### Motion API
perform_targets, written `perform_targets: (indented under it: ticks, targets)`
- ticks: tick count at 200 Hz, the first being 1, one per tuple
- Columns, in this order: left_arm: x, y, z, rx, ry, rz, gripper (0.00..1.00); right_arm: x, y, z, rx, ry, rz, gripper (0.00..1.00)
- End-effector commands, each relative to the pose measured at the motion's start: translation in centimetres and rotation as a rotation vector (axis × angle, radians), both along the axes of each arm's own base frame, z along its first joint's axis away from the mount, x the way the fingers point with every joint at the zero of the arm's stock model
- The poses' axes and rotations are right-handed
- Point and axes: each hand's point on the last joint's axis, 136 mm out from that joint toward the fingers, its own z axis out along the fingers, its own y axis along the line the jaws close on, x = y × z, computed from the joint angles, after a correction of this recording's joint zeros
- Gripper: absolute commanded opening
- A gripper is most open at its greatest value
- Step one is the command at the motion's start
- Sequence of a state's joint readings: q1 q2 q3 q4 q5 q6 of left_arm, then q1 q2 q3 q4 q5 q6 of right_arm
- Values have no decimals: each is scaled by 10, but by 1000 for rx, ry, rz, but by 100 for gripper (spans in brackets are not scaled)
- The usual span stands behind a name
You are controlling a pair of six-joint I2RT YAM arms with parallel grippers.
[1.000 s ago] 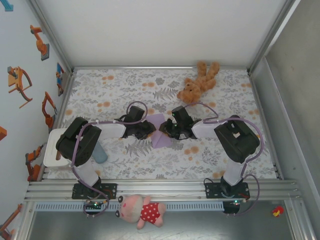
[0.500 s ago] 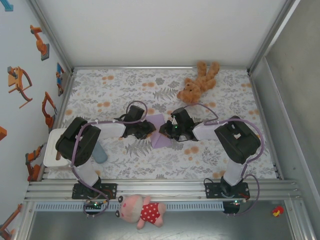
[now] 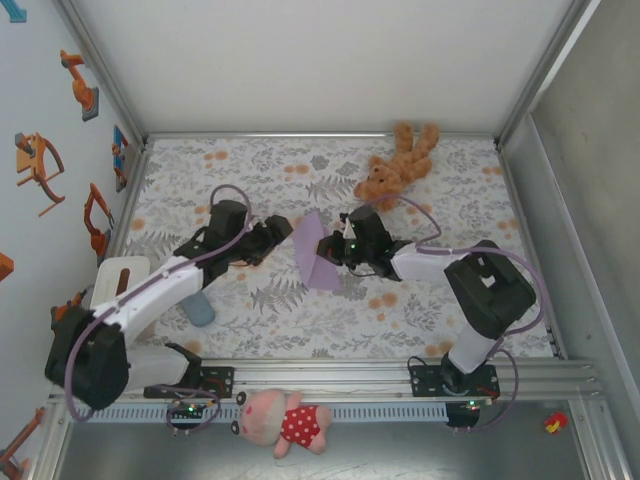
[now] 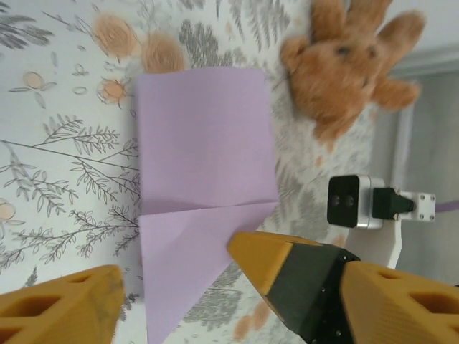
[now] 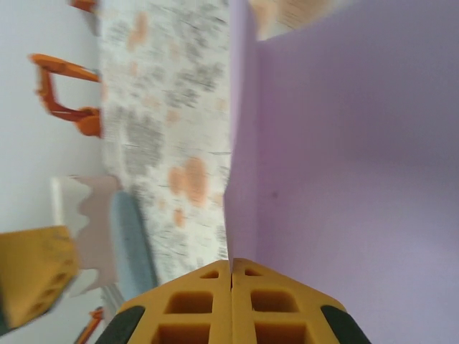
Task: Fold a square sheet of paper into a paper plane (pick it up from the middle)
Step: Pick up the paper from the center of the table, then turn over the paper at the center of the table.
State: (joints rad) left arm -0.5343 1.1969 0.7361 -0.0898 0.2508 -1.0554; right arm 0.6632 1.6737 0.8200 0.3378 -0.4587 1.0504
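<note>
The square sheet of paper [image 3: 315, 252] is pale lilac and partly folded, with a crease and a diagonal flap [image 4: 193, 244]. It stands tilted up off the flowered table between the two grippers. My right gripper [image 3: 339, 250] is shut on its right edge, the jaws [image 5: 231, 271] pressed together with the paper's edge [image 5: 344, 143] rising from between them. My left gripper [image 3: 277, 233] is open just left of the sheet, its yellow fingers [image 4: 280, 261] spread wide and apart from the paper. A paper plane is out of view.
A brown teddy bear [image 3: 396, 163] lies at the back right, close behind the paper [image 4: 344, 64]. A grey-blue pad [image 3: 200, 309] and a white box [image 3: 112, 280] sit at the left edge. A pink pig toy [image 3: 285, 421] lies on the front rail.
The left gripper opened, let go of the paper and drew back left as its arm stretched out. The right gripper closed on the sheet's right edge, and the sheet tilted up.
</note>
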Motion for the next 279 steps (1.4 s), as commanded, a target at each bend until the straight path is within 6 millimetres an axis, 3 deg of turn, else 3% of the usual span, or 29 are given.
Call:
perform_targets:
  ticks: [1, 15, 37, 59, 99, 126, 154, 177, 249, 279]
  targets:
    - [-11, 21, 8, -16, -15, 37, 92, 19, 16, 83, 176, -172, 25, 0]
    - [-14, 24, 27, -82, -62, 32, 100, 22, 18, 109, 243, -194, 32, 0]
    - [-17, 16, 56, -198, -122, -8, 96, 26, 22, 141, 344, -204, 42, 0]
    - [-17, 1, 71, -300, -124, -62, 96, 24, 27, 163, 422, -207, 68, 0]
    - [-9, -16, 93, -403, -163, -123, 97, 22, 31, 173, 476, -182, 85, 0]
    - [-7, -17, 96, -398, -179, -131, 99, 19, 30, 178, 493, -174, 91, 0]
    - [-5, -18, 106, -422, -216, -137, 89, 17, 30, 180, 499, -171, 97, 0]
    - [-7, -21, 111, -438, -227, -160, 74, 16, 30, 181, 503, -167, 99, 0]
    - [-5, -22, 109, -434, -227, -168, 42, 16, 28, 179, 503, -153, 95, 0]
    - [-4, -22, 103, -417, -207, -165, 29, 17, 25, 175, 496, -144, 84, 5]
